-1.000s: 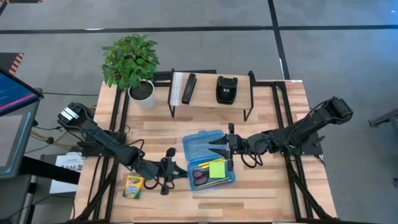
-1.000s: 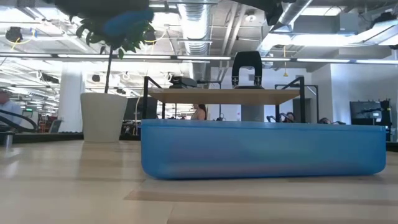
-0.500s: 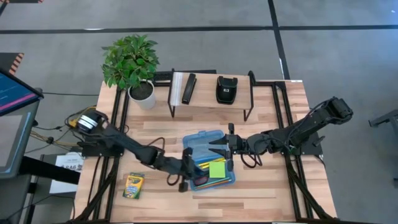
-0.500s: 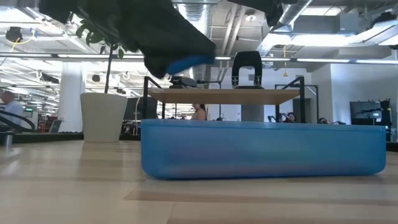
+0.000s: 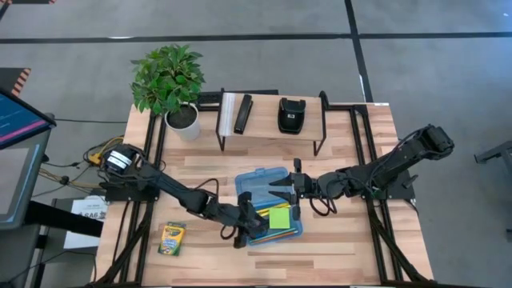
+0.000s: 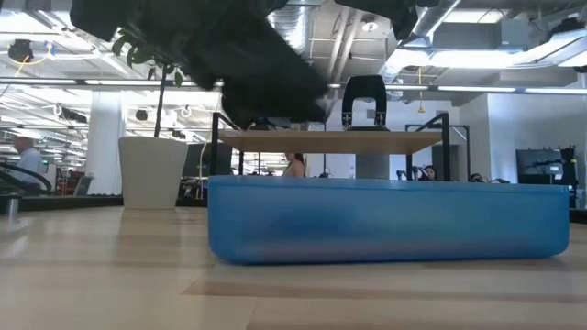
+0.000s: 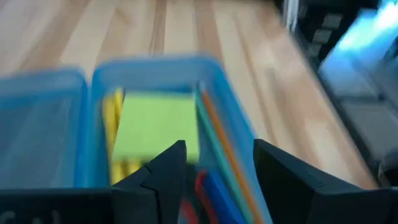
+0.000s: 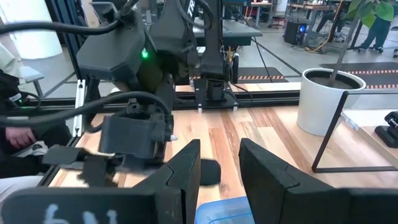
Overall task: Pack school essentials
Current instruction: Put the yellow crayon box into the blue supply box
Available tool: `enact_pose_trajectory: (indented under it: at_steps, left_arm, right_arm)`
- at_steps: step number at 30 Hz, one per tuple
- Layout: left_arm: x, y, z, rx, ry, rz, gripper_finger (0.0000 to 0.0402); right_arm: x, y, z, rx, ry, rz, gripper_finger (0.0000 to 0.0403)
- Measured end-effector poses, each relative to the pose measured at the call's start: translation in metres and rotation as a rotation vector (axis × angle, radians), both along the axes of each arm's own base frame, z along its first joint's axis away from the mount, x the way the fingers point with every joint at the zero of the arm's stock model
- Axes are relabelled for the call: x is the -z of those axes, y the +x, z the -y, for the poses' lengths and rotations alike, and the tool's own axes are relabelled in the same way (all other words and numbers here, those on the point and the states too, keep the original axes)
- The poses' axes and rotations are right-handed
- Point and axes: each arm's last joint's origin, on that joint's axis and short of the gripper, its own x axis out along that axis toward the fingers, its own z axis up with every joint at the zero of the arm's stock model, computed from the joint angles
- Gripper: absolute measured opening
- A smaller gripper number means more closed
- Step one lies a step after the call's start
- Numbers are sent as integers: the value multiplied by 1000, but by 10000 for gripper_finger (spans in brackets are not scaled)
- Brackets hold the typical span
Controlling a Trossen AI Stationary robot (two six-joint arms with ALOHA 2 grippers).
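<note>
- Nearest the front edge of the surface (image 5: 336,256), the yellow-green crayon box (image 5: 171,238) lies alone, long axis running roughly front to back, well apart from the case, so it looks not yet packed.
- Just beyond, the left pincer (image 5: 244,232) hangs over the near-left end of the blue case (image 5: 269,204); its wrist view shows the two dark fingers (image 7: 163,168) standing apart with nothing between them, which suits a drop into the tray.
- Inside the case, the lime-green sticky-note pad (image 5: 279,218) lies flat, and the thin pencils (image 7: 214,134) run lengthwise along the tray's wall, kept straight by it. The red-handled scissors (image 7: 198,183) show only as a red sliver behind the fingers; a blue bit beside them may be the eraser, though I can't be sure.
- Farther back, the right pincer (image 5: 286,189) waits over the case's far half, fingers (image 8: 183,168) parted around nothing.
- At the back, a rack (image 5: 272,120) and potted plant (image 5: 170,80) stand clear of the work.
</note>
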Motion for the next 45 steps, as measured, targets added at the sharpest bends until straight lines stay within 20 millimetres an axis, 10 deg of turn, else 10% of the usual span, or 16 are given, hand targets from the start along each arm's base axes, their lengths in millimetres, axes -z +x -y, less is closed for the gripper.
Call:
enact_pose_trajectory:
  at_steps: [12, 20, 34, 45]
  left_arm:
    - [-59, -114, 13, -249, -22, -385, 166]
    - [-57, -183, 41, -348, -155, -686, 145]
    - [-40, -224, 52, -478, -209, -1333, 76]
    - [7, -220, 56, -403, -113, -1344, 64]
  right_arm:
    - [-1, 0, -1, -2, 3, 9, 134]
    - [1, 10, -6, -60, 39, 74, 134]
    - [6, 69, -29, -119, -99, -82, 134]
    - [4, 79, -34, -151, -108, -110, 134]
